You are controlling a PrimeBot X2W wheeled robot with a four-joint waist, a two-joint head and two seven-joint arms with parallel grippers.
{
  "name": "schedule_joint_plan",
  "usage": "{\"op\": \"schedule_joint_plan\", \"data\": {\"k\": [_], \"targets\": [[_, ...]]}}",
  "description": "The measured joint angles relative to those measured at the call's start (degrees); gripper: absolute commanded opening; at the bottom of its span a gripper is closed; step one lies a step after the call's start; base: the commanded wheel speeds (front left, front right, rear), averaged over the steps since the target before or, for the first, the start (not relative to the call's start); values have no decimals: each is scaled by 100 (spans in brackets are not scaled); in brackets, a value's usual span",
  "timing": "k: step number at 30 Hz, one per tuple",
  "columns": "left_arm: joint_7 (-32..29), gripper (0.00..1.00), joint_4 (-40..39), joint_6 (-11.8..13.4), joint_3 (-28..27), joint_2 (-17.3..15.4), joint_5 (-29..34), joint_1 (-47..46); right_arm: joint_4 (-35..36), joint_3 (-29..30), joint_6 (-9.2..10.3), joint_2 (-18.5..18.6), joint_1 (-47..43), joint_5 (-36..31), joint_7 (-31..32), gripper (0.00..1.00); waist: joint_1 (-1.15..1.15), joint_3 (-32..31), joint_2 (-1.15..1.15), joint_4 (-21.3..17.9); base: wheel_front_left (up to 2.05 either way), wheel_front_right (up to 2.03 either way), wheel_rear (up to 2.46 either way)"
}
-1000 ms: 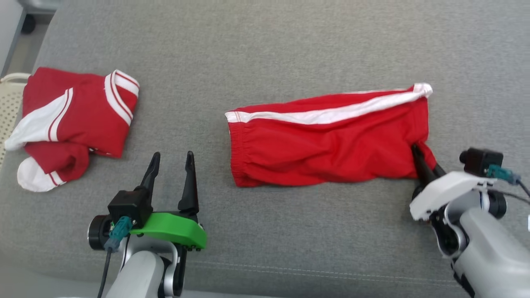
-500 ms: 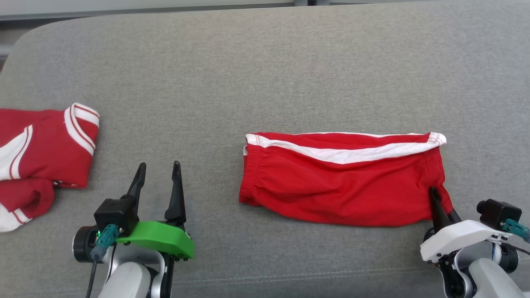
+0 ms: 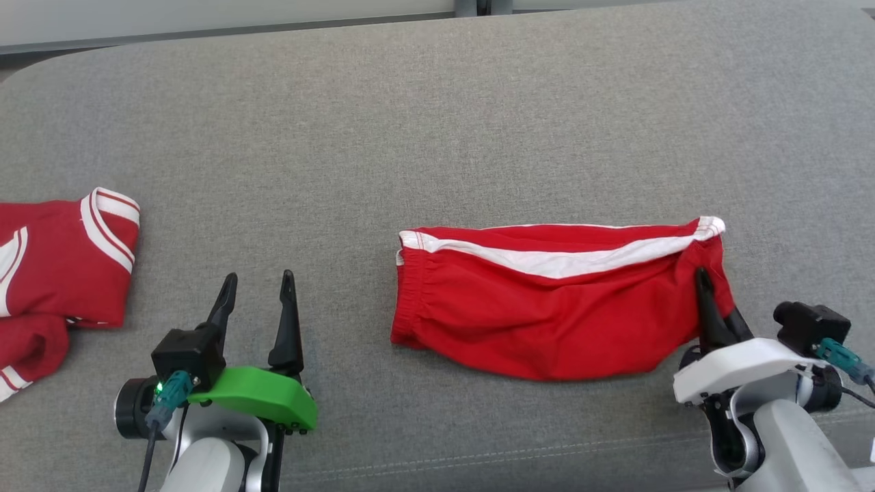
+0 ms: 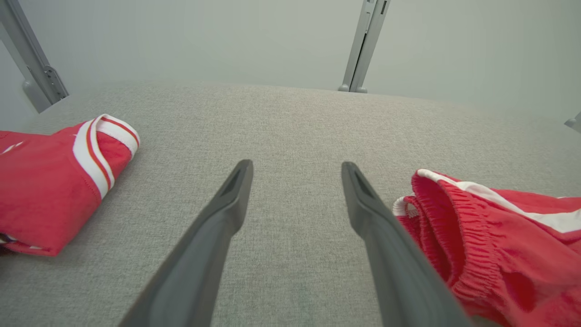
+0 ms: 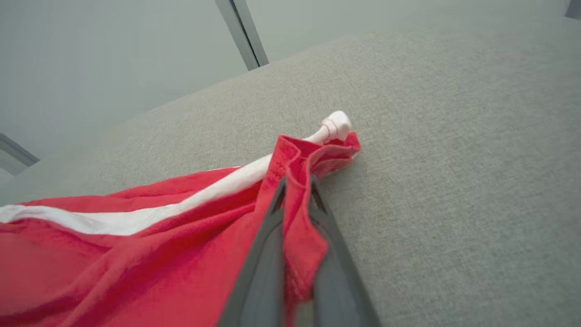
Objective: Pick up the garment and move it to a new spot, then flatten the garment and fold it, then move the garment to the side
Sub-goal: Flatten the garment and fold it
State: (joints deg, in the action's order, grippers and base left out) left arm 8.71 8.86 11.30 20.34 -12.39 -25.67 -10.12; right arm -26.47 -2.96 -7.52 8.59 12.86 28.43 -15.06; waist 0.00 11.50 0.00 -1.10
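The garment [image 3: 547,307] is a pair of red shorts with a white side stripe, lying folded lengthwise on the grey cushion, waistband to the left. My right gripper [image 3: 701,277] is shut on the red hem at the garment's right end; the right wrist view shows a fold of cloth [image 5: 297,218] pinched between its fingers [image 5: 268,254]. My left gripper [image 3: 258,281] stands open above bare cushion, left of the waistband [image 4: 435,218], holding nothing.
A second red garment with white trim [image 3: 61,266] lies at the left edge of the grey cushion [image 3: 437,137]. A pale wall with metal posts [image 4: 363,45] runs behind the cushion's far edge. Bare cushion lies beyond the shorts.
The head camera has tilted and turned, shifting the whole picture. The right gripper, still shut on the hem, has drawn the garment's right end slightly up and inward. The left gripper stays open.
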Motion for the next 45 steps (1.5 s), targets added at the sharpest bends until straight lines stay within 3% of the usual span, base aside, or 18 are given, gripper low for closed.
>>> {"op": "schedule_joint_plan", "data": {"k": [5, 13, 21, 27, 28, 29, 38, 45], "targets": [[-3, 100, -11, 33, 16, 8, -31, 19, 805, -356, 1, -223, 21, -364, -1, 0, 0, -40, 0, 46, 0, 0, 0], [-4, 100, -18, 38, 69, 30, -45, 24, 1677, -1705, 1, -489, 167, -544, 51, 0, 0, -67, 0, 149, 0, 0, 0], [2, 100, 49, 27, 190, 94, -68, 14, 989, -2844, 1, -563, 702, -369, 193, 0, 0, -44, 0, 377, 0, 0, 0], [46, 100, 96, 21, 221, 123, -87, 0, 301, -3321, 1, -566, 953, -68, 162, 3, 0, -5, 0, 569, 0, 0, 0], [48, 100, 102, 21, 225, 124, -89, -4, 231, -3367, 1, -568, 991, -9, 142, 75, 0, 5, 0, 589, 0, 0, 0], [53, 100, 108, 21, 224, 125, -94, -7, 176, -3415, 1, -568, 1029, 27, 119, 100, 0, 18, 0, 600, 0, 0, 0], [123, 100, 174, 23, 227, 113, -109, -30, 444, -3664, 1, -569, 1216, 282, 7, 100, 0, -5, 0, 597, 0, 0, 0], [183, 100, 114, 42, 214, 25, -114, -12, 1622, -2653, 1, -502, 667, -349, 0, 100, 0, -130, 0, 528, 0, 0, 0]]}}
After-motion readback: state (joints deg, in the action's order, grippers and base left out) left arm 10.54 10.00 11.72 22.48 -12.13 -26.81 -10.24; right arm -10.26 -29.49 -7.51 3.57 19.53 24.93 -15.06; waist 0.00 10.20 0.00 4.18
